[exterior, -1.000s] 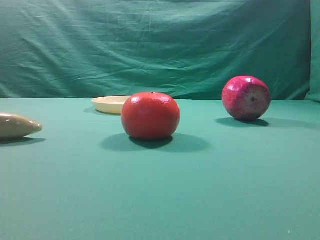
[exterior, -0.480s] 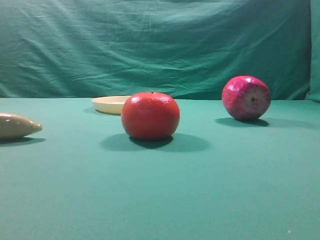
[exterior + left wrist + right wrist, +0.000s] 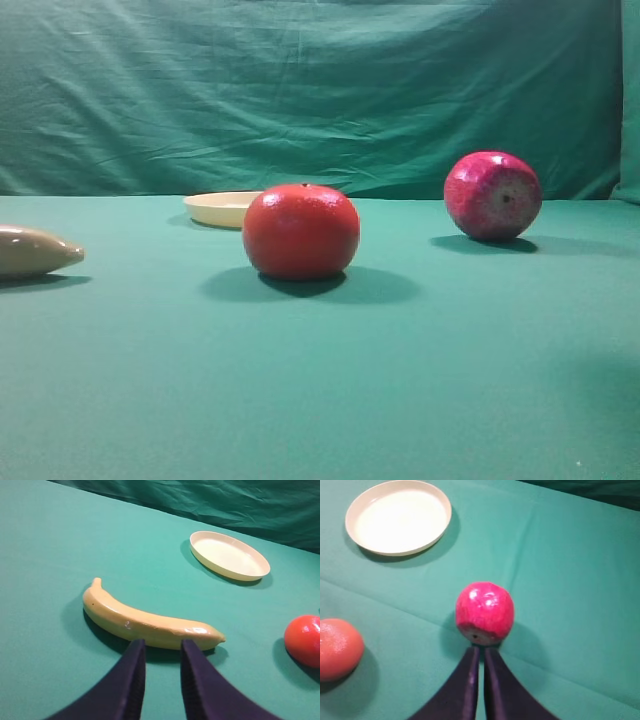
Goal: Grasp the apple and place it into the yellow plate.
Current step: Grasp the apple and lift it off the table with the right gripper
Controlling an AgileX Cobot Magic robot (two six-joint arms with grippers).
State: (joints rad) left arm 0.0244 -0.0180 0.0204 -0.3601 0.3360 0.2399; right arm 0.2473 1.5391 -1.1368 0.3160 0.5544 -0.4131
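The right jaws [image 3: 478, 652] are nearly shut, with only a thin gap, holding nothing. The apple [image 3: 484, 612] sits on the table just ahead of them. The left jaws [image 3: 162, 647], open a little, are by the banana [image 3: 145, 621], farther away. The yellow plate [image 3: 398, 516] lies beyond, to the left.

Staged robot test bench, lab or studio type, not home. Green cloth [image 3: 420, 400] covers whole tabletop; matching creased green backdrop [image 3: 300, 90] hangs behind, closing off room at 12 o'clock. Props only, glossy and toy-like: apple [image 3: 492, 196] at 2 o'clock, orange-red fruit [image 3: 300, 231] centre, yellow plate [image 3: 222, 208] at 11 o'clock, banana [image 3: 150, 622] at 9 o'clock. Dark robot gripper fingers [image 3: 132, 680] intrude from bottom edge in both wrist views.
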